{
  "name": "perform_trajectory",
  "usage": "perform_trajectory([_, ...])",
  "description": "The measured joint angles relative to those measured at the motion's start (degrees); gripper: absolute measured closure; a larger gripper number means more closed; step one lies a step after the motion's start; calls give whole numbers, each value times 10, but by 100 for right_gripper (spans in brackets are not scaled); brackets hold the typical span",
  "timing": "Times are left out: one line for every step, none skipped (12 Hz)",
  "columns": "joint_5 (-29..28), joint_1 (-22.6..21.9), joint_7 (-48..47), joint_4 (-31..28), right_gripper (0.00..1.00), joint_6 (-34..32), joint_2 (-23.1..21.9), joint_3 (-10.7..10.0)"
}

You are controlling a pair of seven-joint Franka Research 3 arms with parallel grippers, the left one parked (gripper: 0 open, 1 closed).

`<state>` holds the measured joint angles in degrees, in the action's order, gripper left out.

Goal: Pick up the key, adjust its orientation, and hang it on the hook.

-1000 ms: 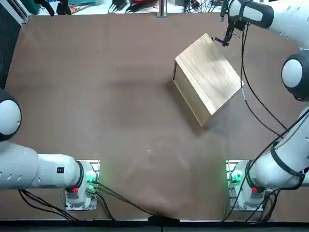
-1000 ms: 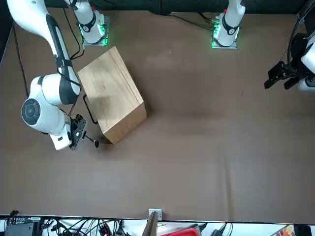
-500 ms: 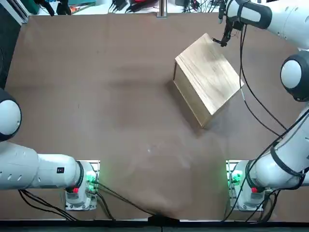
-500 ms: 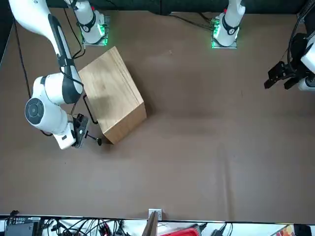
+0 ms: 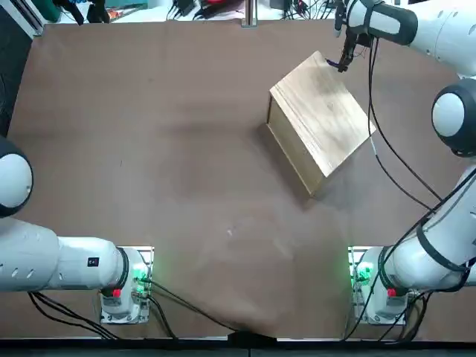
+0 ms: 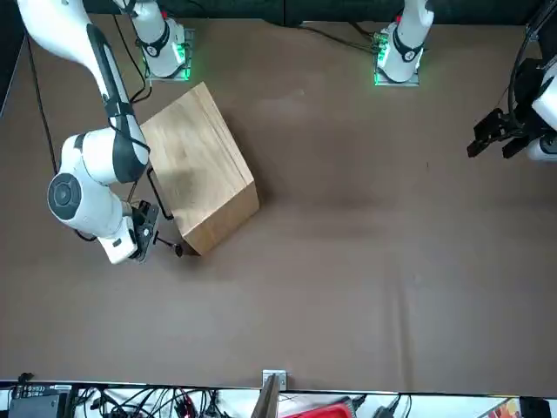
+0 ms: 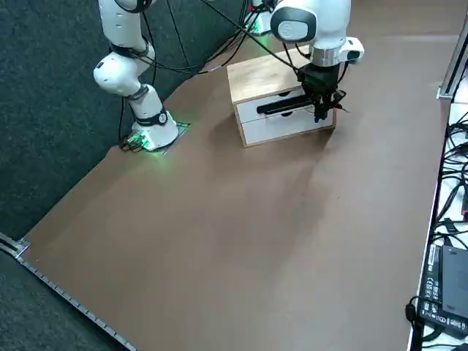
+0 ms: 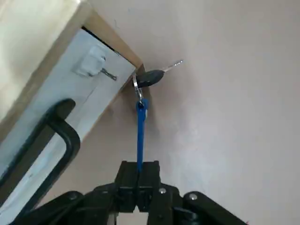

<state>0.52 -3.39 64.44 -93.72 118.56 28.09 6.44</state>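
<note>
A broad brown bench (image 5: 186, 186) carries soft pale reflections. Dark panels (image 7: 51, 110) border it in the right side view, with a metal rail (image 7: 77, 307) along one edge. Past another edge, black cables (image 7: 455, 168) lie tangled on a white surface.

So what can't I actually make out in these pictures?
- The blue tag's lower end: between the right gripper's fingers in the right wrist view.
- The key's teeth: too small, even there.
- The box's drawer fronts: turned away from the top view's camera.
- The right arm's upper end: cut off by the front view's edge.
</note>
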Motion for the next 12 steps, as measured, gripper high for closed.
perform_trajectory([0,-1,0,0,97,0,0,1])
perform_trajectory([0,-3,0,0,97,0,0,1])
perform_trajectory([0,-5,0,0,97,0,0,1])
perform_trajectory([0,-6,0,0,97,0,0,1])
perform_trajectory([0,-7,0,0,97,0,0,1])
perform_trajectory([0,-8,0,0,97,0,0,1])
perform_trajectory([0,-9,0,0,97,0,0,2])
perform_trajectory([0,-10,0,0,97,0,0,2])
perform_trajectory([0,-11,0,0,97,0,0,2])
perform_trajectory([0,-12,0,0,97,0,0,2])
perform_trajectory([0,-13,0,0,97,0,0,2])
perform_trajectory([0,-13,0,0,97,-1,0,2])
